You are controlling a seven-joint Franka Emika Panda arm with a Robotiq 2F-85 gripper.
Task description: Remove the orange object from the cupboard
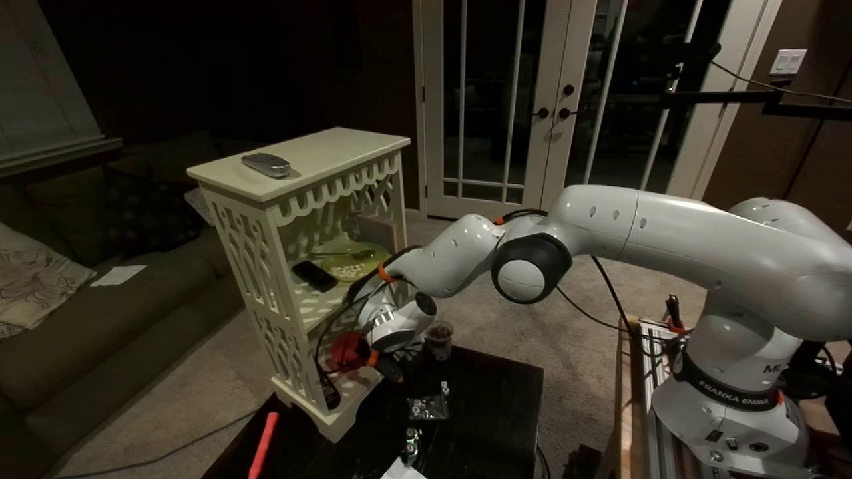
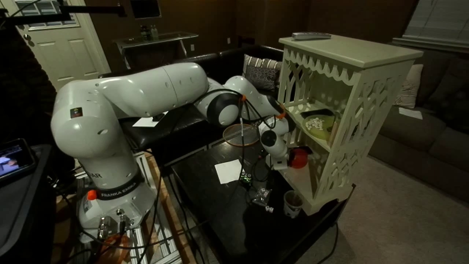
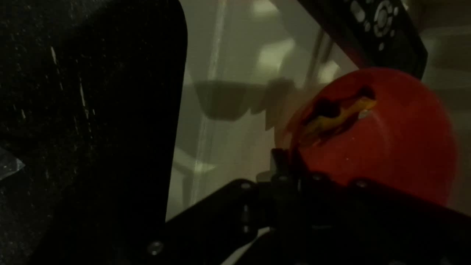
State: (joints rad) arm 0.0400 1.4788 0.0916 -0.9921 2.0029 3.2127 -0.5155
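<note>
The cream cupboard stands on the black table, and it shows in both exterior views. A red-orange bowl is in its lower compartment, near the front opening. It also shows in an exterior view and in the wrist view, tilted, with a yellow-orange thing inside; what that is cannot be told. My gripper is shut on the bowl's rim, one finger on each side of the wall. In the exterior views the fingers are mostly hidden by the wrist and the dark.
A black remote lies beside the bowl. The shelf above holds a yellow-green plate, a black phone and a brown block. A cup, a plastic bag and paper are on the black table.
</note>
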